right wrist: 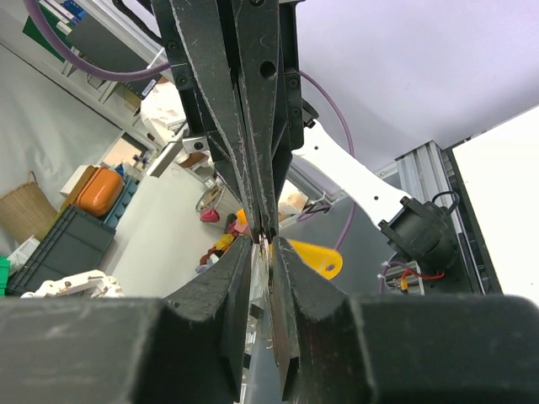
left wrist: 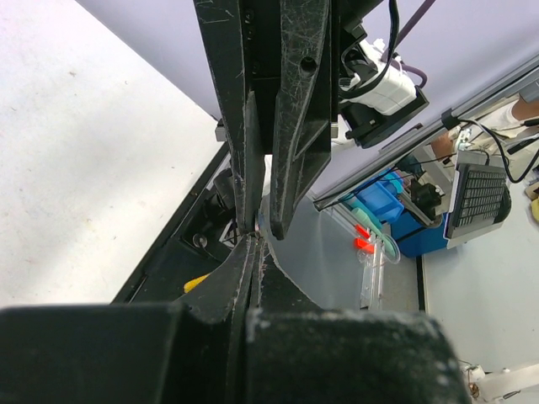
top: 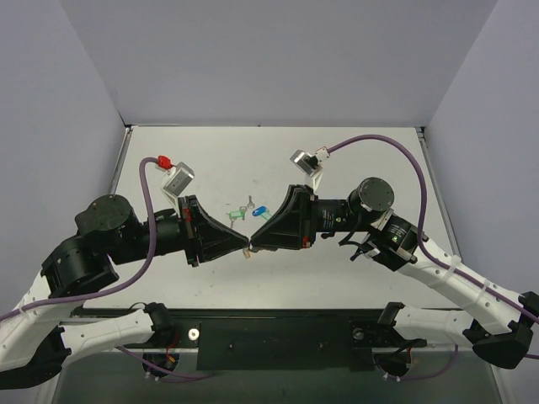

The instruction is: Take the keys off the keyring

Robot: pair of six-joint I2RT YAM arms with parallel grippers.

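Yellow tag of the keyring (right wrist: 316, 257) hangs in the air, just beside the spot where the two grippers meet tip to tip, above the table (top: 362, 168) and not touching it. Left gripper (top: 244, 244): jaws closed, I judge on the ring, but the wire is too fine to see. Right gripper (top: 256, 242): jaws slightly open, closing on a thin silver strip that I take to be a key (right wrist: 270, 282) seen edge-on. Step in hand: work that key off the ring. To do it well, hold the ring side fixed, move only the key side, and feed the key along the coil. A straight pull away from the keyring just loads both pinches, and one of them would likely slip. Both grips come at the very fingertips, so go slow with low force. Fingers block most of both wrist views, so I can't tell how far round the coil the key is. Surface: flat matte white table, lightly scuffed. A green key tag (top: 237, 215) and a blue key tag (top: 259, 211) lie on it just beyond the keyring. Room: plain pale grey walls (top: 278, 59) behind and to both sides of the keyring, black base plate (top: 278, 332) on its near side. Lab clutter shows off-table, including blue bins (left wrist: 379, 198).
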